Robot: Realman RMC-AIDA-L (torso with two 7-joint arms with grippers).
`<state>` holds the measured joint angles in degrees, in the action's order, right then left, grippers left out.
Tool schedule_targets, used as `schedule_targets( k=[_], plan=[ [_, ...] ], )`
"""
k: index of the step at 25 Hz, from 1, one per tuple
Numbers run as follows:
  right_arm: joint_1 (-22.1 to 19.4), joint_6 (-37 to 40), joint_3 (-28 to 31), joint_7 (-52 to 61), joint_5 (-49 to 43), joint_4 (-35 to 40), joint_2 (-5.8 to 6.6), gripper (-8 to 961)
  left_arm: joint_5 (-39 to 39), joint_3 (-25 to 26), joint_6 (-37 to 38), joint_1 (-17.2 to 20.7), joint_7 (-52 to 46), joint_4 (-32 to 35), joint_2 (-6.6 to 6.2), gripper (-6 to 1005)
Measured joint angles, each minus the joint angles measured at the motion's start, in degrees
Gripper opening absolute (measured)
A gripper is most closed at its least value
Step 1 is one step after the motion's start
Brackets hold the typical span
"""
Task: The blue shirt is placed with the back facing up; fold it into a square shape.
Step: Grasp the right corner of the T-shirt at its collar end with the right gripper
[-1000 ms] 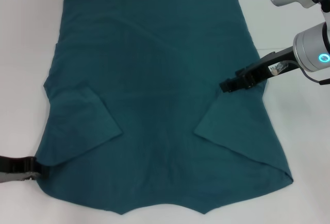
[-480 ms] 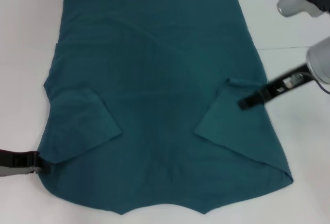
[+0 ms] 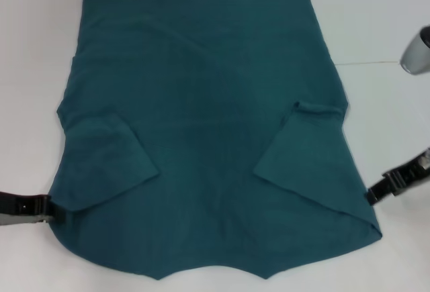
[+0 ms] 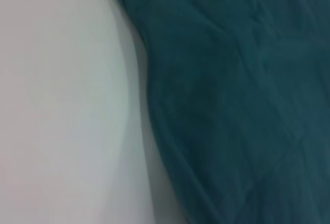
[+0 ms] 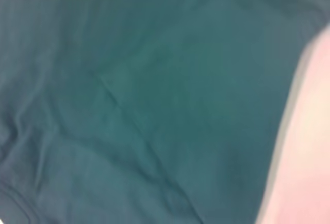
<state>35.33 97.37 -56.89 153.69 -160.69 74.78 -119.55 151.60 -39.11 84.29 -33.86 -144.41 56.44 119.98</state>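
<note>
Right gripper (image 3: pixel 371 196) moved to blue shirt (image 3: pixel 201 104) edge; fingers unclear.

Even bright light; wrist views blurred.

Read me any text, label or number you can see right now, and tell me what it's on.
None readable. The blue shirt lies plain side up on the white table, with no lettering or tag showing in the head view or in either wrist view. The left gripper and right gripper at the shirt's edges show no legible markings.
</note>
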Motion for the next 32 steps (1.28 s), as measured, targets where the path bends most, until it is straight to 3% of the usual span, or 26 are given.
schedule_targets(
  k=[9,17,32],
  plan=[
    [-2.8,0.3,-5.0,2.2,-2.1,-0.1,-0.50,551,0.0,0.0,0.5,-0.3,0.2,-0.2,-0.10,24],
    [-2.9,-2.2,-13.3,6.8,-2.5,-0.8,-0.61,558,0.0,0.0,0.6,-0.3,0.2,-0.2,-0.10,23],
    [-2.9,-4.8,-17.0,9.0,-2.5,-3.1,-0.60,563,0.0,0.0,0.2,-0.3,0.5,-0.2,0.11,24]
  ],
)
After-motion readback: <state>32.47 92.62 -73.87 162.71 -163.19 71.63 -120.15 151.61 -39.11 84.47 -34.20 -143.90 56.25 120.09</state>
